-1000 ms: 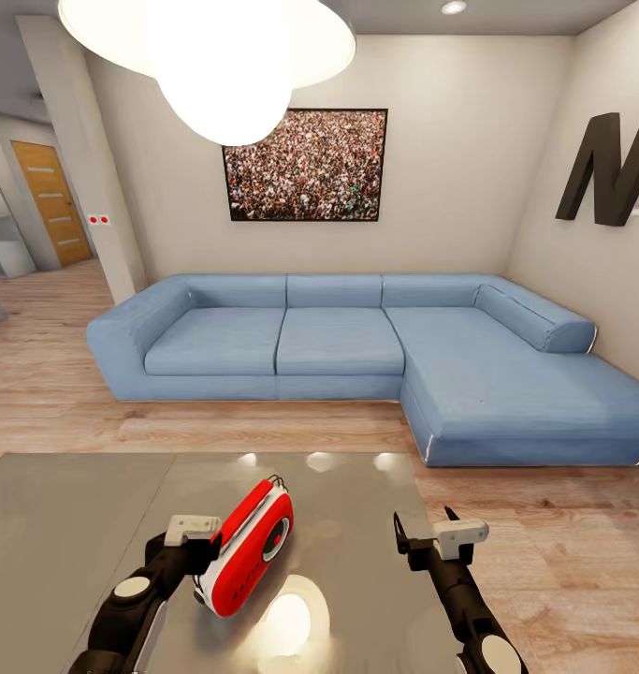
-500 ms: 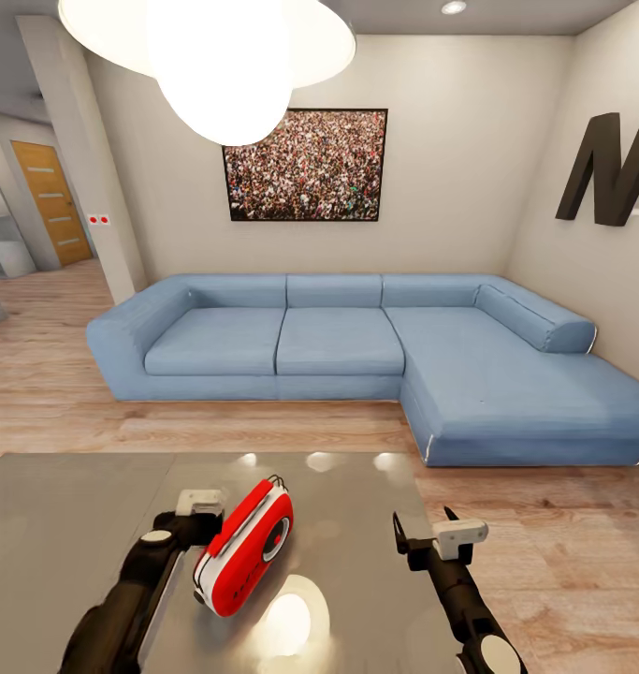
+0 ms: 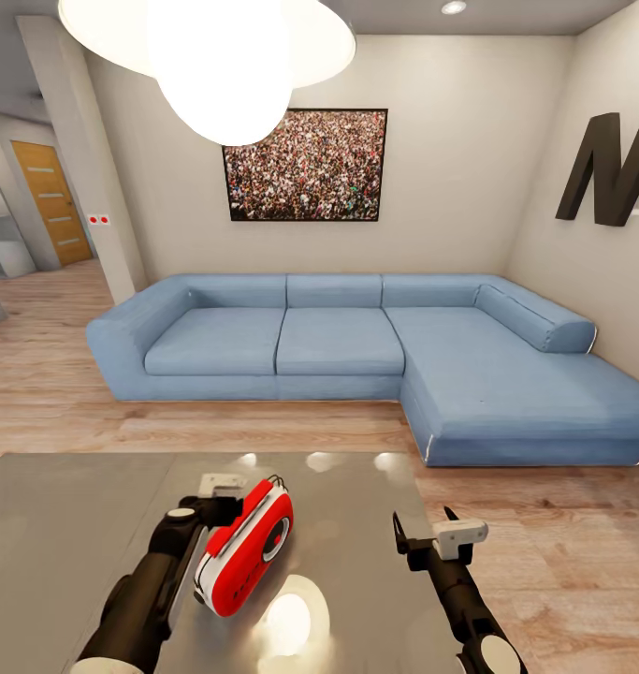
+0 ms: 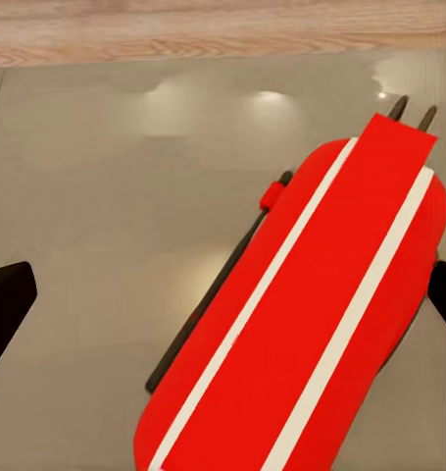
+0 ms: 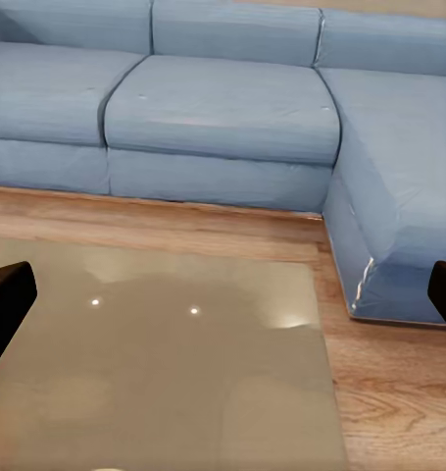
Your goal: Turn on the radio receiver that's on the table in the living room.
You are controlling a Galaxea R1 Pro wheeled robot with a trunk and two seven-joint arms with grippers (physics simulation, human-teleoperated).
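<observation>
The red radio receiver (image 3: 246,546) with white sides lies tilted on the glossy grey table (image 3: 66,524), its round grey dial facing right. My left gripper (image 3: 227,508) is open and sits against the radio's left side near its far end. In the left wrist view the radio's red back (image 4: 301,324) with white stripes lies between the spread dark fingertips (image 4: 7,304), nearer one of them. My right gripper (image 3: 424,524) hovers open over the table's right part, apart from the radio, with nothing between its fingers (image 5: 7,294).
A blue L-shaped sofa (image 3: 356,346) stands beyond the table on the light wood floor (image 3: 562,562). A framed crowd picture (image 3: 305,164) hangs on the beige wall, a dark letter N (image 3: 604,173) on the right wall. The table's right edge (image 5: 321,373) lies close to my right gripper.
My left arm has reached forward and to the right along the radio's left side, toward its far end. The radio and the right arm have stayed put.
</observation>
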